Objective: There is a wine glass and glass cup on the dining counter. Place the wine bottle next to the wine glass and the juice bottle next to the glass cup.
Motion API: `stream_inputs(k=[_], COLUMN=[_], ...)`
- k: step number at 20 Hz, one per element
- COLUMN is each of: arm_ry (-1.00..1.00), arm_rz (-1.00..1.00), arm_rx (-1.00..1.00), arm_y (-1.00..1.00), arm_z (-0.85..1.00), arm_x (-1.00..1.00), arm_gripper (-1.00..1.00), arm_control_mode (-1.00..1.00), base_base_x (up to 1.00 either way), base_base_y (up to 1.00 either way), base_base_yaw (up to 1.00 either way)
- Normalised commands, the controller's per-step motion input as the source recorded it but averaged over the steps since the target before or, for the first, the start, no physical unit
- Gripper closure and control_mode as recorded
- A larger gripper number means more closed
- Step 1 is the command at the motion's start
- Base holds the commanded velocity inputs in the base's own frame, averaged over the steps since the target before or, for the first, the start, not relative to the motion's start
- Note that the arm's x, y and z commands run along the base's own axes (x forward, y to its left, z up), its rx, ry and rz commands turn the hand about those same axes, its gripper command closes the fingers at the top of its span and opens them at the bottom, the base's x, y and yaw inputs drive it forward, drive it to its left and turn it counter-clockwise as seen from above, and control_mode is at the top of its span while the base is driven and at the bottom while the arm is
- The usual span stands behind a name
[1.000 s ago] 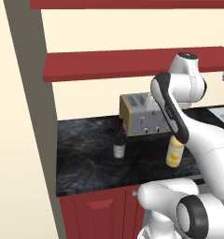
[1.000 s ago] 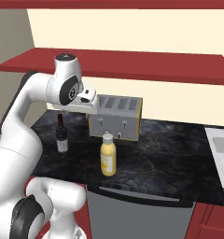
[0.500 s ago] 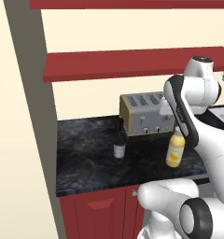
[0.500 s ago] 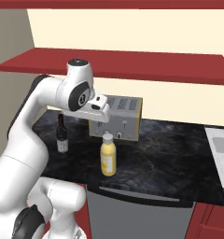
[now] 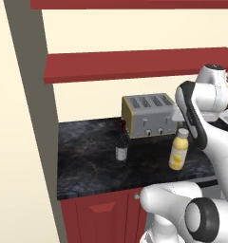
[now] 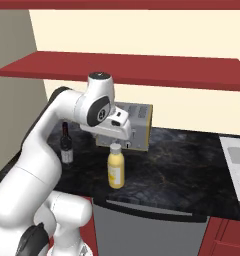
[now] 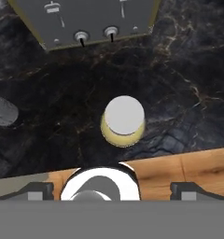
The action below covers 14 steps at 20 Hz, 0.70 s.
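Observation:
The yellow juice bottle [image 5: 178, 151] [image 6: 116, 170] with its white cap stands upright on a black worktop, in front of the toaster. From straight above, its cap [image 7: 124, 116] lies just ahead of my gripper [image 7: 112, 190], which hangs open over it with its fingertips [image 7: 37, 191] wide apart and empty. My hand [image 6: 113, 132] sits just above the cap. The dark wine bottle [image 5: 121, 147] [image 6: 66, 145] [image 7: 3, 112] stands upright to the left of the juice bottle, apart from it. The wine glass, the glass cup and the dining counter are out of view.
A silver toaster [image 5: 149, 114] [image 6: 139, 125] [image 7: 86, 18] stands at the back of the worktop [image 5: 87, 161]. A red shelf [image 6: 117, 70] runs overhead. A tall wall panel [image 5: 30, 118] bounds the left end. A sink [image 6: 237, 160] lies to the right.
My hand has swung right and down from near the wine bottle to a spot over the juice bottle. Both bottles stay where they were.

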Motion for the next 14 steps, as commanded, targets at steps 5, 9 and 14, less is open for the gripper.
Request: stream_inputs(k=[5, 9, 14], arm_ry=[0.0, 0.0, 0.02], arm_rz=[0.0, 0.0, 0.0], arm_rx=[-0.01, -0.08, -0.04], arm_y=[-0.17, -0.01, 0.0], arm_z=[-0.33, -0.3, -0.21], arm_x=[0.19, 0.38, 0.4], arm_gripper=[-1.0, -1.0, -1.0], arm_control_mode=[-1.0, -1.0, -1.0], base_base_x=[0.0, 0.0, 0.0], base_base_y=[0.0, 0.0, 0.0], base_base_yaw=[0.0, 0.0, 0.0])
